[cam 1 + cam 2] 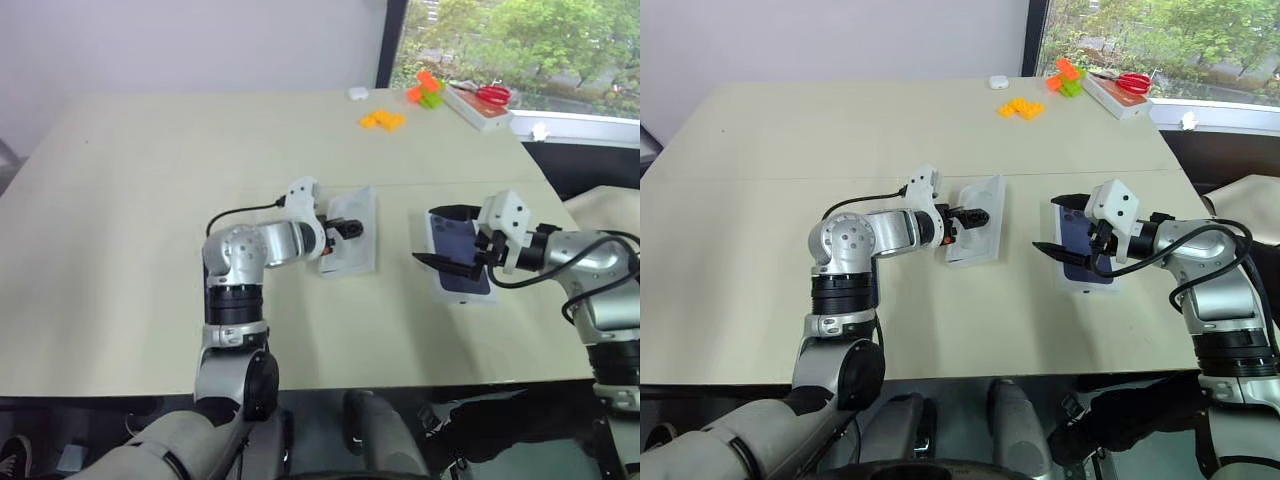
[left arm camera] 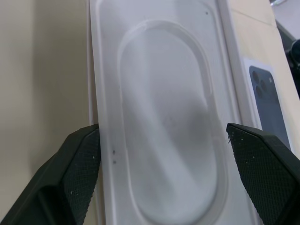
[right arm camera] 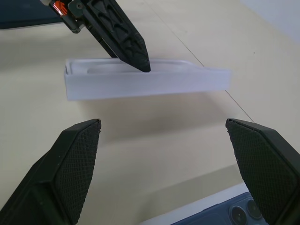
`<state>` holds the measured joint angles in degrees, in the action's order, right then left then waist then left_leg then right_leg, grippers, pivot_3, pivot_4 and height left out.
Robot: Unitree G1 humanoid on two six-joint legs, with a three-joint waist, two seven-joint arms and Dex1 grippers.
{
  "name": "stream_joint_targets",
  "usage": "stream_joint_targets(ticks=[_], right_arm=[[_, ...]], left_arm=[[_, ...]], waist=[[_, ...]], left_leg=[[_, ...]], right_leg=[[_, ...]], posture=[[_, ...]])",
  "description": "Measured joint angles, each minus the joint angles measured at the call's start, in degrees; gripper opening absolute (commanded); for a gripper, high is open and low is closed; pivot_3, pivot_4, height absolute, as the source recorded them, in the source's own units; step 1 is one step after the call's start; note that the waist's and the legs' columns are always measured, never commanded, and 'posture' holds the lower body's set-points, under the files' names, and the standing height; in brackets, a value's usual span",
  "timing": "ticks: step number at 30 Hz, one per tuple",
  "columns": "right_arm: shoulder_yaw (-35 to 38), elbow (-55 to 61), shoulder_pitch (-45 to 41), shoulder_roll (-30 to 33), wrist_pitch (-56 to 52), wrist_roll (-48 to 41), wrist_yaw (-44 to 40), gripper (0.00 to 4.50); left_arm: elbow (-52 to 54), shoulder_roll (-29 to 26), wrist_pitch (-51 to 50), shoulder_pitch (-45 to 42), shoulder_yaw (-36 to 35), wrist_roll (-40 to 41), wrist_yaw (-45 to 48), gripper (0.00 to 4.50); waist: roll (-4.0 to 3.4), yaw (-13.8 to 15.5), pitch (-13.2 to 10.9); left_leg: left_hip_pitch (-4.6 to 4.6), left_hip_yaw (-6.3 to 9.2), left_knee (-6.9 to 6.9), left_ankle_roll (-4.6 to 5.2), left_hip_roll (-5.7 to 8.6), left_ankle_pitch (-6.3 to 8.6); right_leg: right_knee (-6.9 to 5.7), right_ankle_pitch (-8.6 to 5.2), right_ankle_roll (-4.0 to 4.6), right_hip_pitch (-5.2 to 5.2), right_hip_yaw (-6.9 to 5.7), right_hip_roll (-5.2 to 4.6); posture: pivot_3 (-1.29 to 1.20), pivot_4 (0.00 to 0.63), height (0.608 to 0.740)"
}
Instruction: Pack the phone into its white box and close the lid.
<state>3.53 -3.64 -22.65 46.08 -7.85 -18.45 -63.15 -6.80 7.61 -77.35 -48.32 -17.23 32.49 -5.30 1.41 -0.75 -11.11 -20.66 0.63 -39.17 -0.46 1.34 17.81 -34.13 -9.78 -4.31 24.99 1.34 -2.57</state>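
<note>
Nearest us, our right gripper (image 1: 1072, 256) hangs with its fingers spread wide and empty over the far half of the lid (image 1: 1085, 250), the white-rimmed cover printed with a dark blue phone, which lies flat on the table (image 1: 760, 230) well to the right of the box. A little further in, our left gripper (image 1: 970, 216) is also wide and holds nothing; its fingers stand apart at the middle of the box (image 1: 980, 238), and the left wrist view looks down between them onto a white insert (image 2: 164, 117) with an oval recess that sits on top inside the box. We cannot see the phone itself, so we take it to lie under that insert, though we cannot tell for sure. We judge the packing step to be about finished and the closing step next. That calls for the right gripper to close on the lid's long edges, lift it, carry it across, and lower it squarely over the box. Far off by the window lie orange blocks (image 1: 1022, 107) and red scissors (image 1: 1130, 81).
</note>
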Motion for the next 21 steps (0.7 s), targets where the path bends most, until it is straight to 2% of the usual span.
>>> stream_joint_targets(ticks=[14, 21], right_arm=[[0.0, -0.2, -0.7, -0.2, 0.3, 0.2, 0.2, 4.50], [0.0, -0.2, -0.7, -0.3, 0.4, 0.2, 0.3, 4.50]], left_arm=[[6.1, 1.7, -11.2, -3.6, -4.7, 2.0, 1.0, 4.45], [8.6, -1.6, -9.5, -1.2, -3.7, 1.2, 2.9, 4.45]], waist=[[0.02, -0.1, 0.0], [0.02, -0.1, 0.0]], left_leg=[[0.09, 0.02, 0.02, 0.00, 0.02, 0.01], [0.10, 0.03, 0.02, 0.00, -0.01, 0.01]], right_leg=[[0.01, -0.06, -0.08, -0.09, 0.00, -0.01], [0.01, -0.05, -0.07, -0.09, 0.01, -0.01]], posture=[[0.00, 0.150, 0.740], [0.00, 0.150, 0.740]])
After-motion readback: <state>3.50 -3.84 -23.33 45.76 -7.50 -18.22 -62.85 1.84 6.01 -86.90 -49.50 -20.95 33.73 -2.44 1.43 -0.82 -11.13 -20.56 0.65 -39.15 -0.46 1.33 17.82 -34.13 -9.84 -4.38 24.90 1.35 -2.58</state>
